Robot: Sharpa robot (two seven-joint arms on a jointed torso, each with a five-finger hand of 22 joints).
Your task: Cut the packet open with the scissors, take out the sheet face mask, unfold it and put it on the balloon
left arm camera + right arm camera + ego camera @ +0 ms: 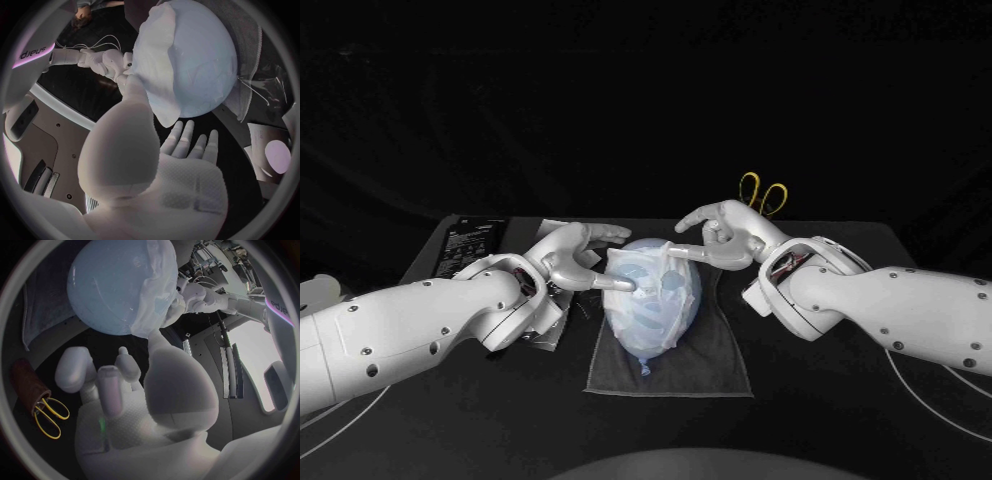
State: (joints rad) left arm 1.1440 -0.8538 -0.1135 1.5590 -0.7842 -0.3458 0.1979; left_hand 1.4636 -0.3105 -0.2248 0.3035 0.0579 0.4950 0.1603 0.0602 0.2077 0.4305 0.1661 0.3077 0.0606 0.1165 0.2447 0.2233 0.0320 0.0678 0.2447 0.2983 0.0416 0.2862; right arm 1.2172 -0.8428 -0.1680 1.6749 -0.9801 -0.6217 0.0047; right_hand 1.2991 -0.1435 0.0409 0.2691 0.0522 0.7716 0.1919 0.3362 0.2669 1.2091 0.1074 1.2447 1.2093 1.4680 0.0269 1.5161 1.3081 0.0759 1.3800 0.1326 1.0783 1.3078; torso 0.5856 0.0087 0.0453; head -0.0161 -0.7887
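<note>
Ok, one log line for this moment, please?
sheet mask: on balloon; left hand: touching mask near nose; right hand: touching mask edge; scissors: unheld

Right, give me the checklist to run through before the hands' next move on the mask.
1. Sheet face mask on the balloon: ok, it is draped over it.
2. Balloon resting on the grey cloth: ok.
3. Left hand in contact with the mask: ok, a fingertip presses it near the nose and the other fingers are spread apart.
4. Right hand in contact with the mask: ok, a fingertip touches its far edge.
5. Mask lying smooth all round: not yet, the top edge is creased.
6. Scissors clear of both hands: ok, they stand behind the right hand.
</note>
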